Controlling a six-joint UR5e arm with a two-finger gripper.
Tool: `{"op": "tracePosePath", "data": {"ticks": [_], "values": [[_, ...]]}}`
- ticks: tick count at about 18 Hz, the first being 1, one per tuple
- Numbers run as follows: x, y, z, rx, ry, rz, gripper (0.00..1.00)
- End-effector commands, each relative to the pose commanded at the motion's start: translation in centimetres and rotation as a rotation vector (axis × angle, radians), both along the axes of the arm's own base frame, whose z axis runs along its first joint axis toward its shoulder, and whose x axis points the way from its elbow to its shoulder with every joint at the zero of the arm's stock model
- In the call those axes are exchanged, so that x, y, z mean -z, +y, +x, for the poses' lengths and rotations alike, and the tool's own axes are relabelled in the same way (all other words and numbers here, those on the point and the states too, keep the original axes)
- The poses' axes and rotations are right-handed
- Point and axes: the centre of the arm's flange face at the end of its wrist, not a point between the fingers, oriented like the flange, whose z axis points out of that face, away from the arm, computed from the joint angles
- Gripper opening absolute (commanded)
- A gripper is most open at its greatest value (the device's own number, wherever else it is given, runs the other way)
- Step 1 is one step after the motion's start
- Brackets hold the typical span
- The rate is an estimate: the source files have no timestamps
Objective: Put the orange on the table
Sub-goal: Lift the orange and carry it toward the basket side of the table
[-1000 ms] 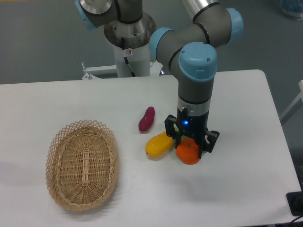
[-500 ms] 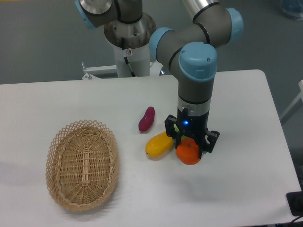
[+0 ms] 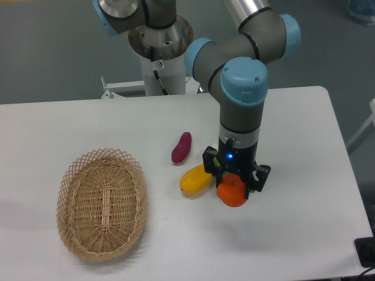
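The arm (image 3: 240,126) was built of grey tubular links with light-blue joint caps, rising from a silver base. Its black gripper (image 3: 235,177) carried a small lit blue light.

Since a second ago the arm (image 3: 240,111) has shifted slightly, carrying the orange (image 3: 232,192) a little down the picture, toward the desk's (image 3: 304,234) front edge.

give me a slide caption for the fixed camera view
Gripper holding the orange over the table, beside a yellow fruit.
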Motion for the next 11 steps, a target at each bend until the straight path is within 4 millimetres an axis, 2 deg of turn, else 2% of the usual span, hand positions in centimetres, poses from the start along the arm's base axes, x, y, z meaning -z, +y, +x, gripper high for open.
{"op": "tracePosePath", "data": {"ticks": [6,8,11], "values": [[5.6,3.4,1.2,-0.029,-0.021,0.002,0.56],[6.2,3.9,1.7,-0.028,-0.031,0.0,0.48],[7.6,4.6,2.3,-0.01,-0.045,-0.014,0.47]]}}
